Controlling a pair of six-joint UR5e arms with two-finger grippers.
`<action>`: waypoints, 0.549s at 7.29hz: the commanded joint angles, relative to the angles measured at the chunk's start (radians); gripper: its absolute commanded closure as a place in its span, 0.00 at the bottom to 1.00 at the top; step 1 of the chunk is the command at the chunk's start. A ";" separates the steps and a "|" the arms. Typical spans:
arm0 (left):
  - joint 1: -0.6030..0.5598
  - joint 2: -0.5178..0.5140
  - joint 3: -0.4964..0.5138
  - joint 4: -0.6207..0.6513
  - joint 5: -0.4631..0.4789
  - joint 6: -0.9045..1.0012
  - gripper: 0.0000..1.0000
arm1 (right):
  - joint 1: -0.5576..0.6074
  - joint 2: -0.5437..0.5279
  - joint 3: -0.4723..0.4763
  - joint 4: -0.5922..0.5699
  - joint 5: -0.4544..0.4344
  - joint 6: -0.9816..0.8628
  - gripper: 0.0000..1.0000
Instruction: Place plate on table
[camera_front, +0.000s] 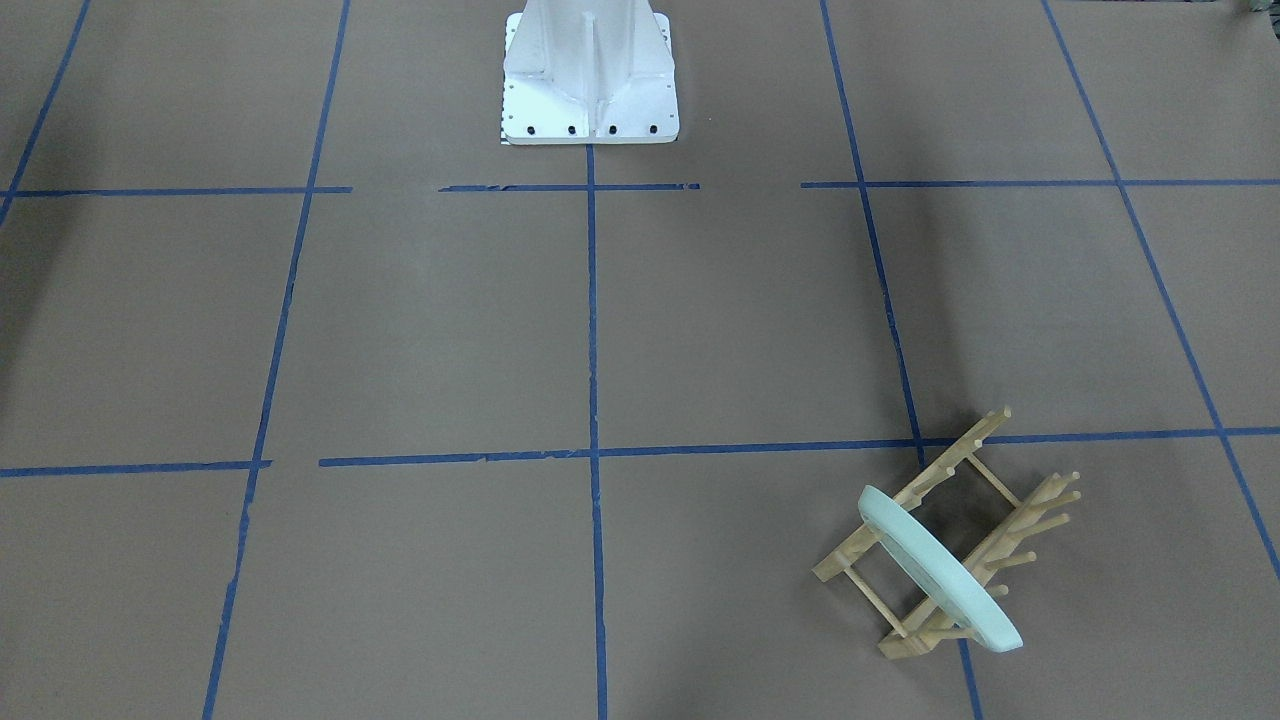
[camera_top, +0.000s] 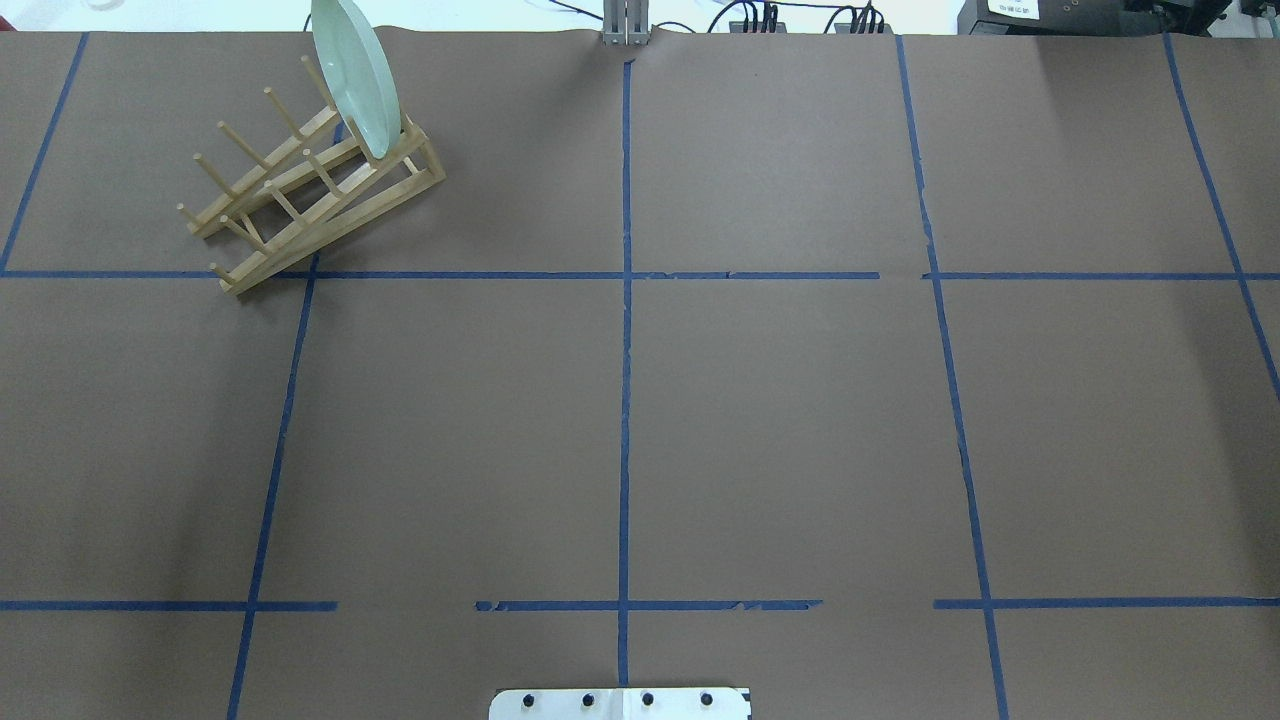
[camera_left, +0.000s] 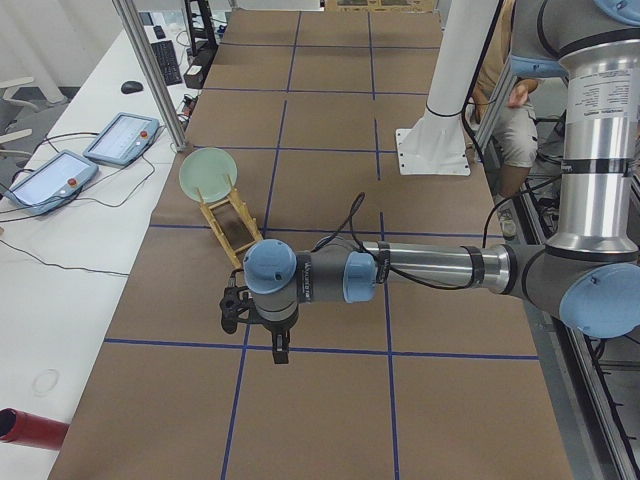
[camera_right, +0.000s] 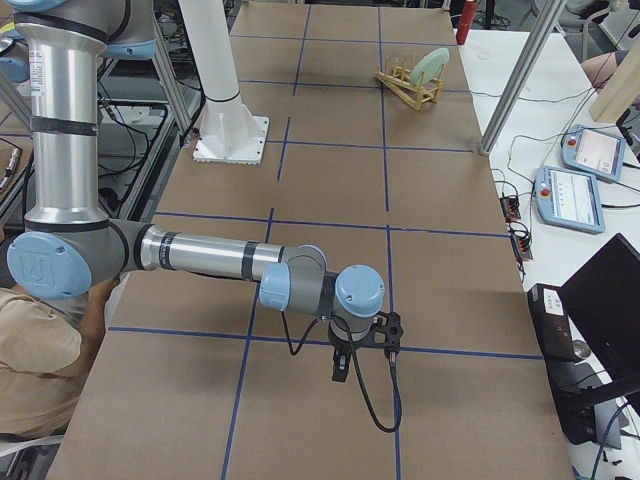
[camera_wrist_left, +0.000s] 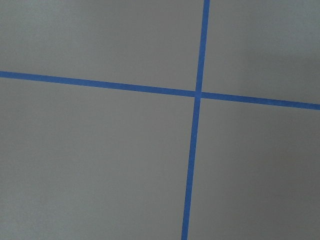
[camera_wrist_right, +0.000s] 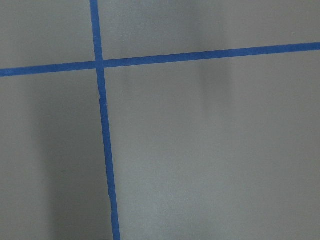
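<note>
The pale mint-green plate (camera_front: 940, 570) stands on edge in a wooden peg rack (camera_front: 1030, 510) on the brown table (camera_front: 700, 330), far left in the overhead view (camera_top: 355, 75). The left gripper (camera_left: 282, 350) shows only in the exterior left view, hanging over the table well short of the plate (camera_left: 207, 173); I cannot tell whether it is open or shut. The right gripper (camera_right: 340, 368) shows only in the exterior right view, far from the plate (camera_right: 432, 65); I cannot tell its state either. Both wrist views show only paper and blue tape.
The white robot base (camera_front: 590, 80) stands at the table's robot-side edge. Control tablets (camera_left: 120, 140) and a red cylinder (camera_left: 30, 428) lie on the white bench beside the table. An aluminium post (camera_left: 150, 70) rises near the rack. A person (camera_right: 40, 380) sits behind the robot.
</note>
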 joint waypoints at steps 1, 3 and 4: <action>-0.002 0.000 -0.004 0.000 0.007 0.003 0.00 | 0.000 0.000 0.000 0.000 0.000 0.000 0.00; 0.000 0.000 -0.004 0.000 0.010 0.003 0.00 | 0.000 0.000 0.002 0.000 0.000 0.000 0.00; 0.000 0.000 -0.010 0.000 0.009 0.002 0.00 | 0.000 0.000 0.000 0.000 0.000 0.000 0.00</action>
